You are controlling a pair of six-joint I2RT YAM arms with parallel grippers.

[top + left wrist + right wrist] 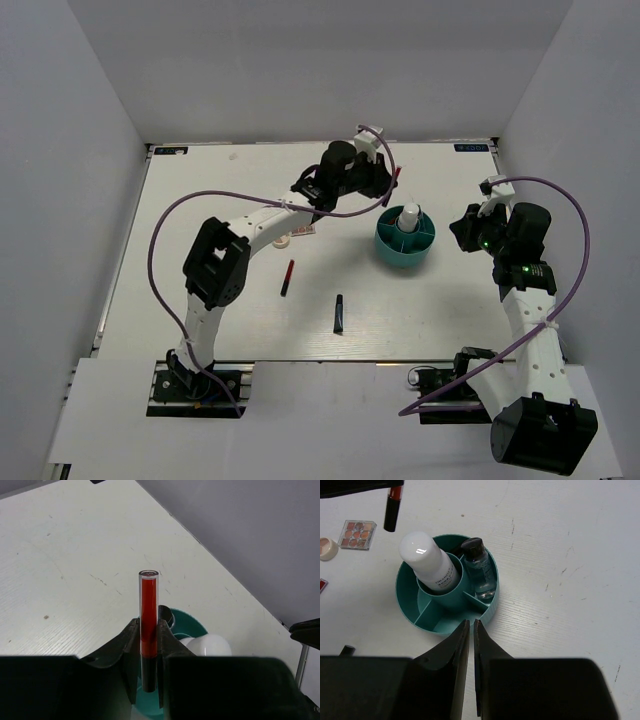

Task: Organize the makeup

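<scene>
My left gripper (385,182) is shut on a slim red-and-black tube (148,611) and holds it upright above the far-left side of the teal divided tub (392,253). The tube also shows in the right wrist view (393,506), hanging above the white bottle (427,560). The white bottle stands in the tub's middle cup and a dark-capped clear bottle (478,566) stands in a side compartment. My right gripper (471,623) is shut and empty, just right of the tub. On the table lie a second red-and-black tube (287,277), a black tube (339,313), a square palette (303,231) and a round compact (282,240).
The tub's near compartments (440,622) hold nothing. A purple cable (170,225) loops off the left arm. Grey walls enclose the white table (200,200) on three sides.
</scene>
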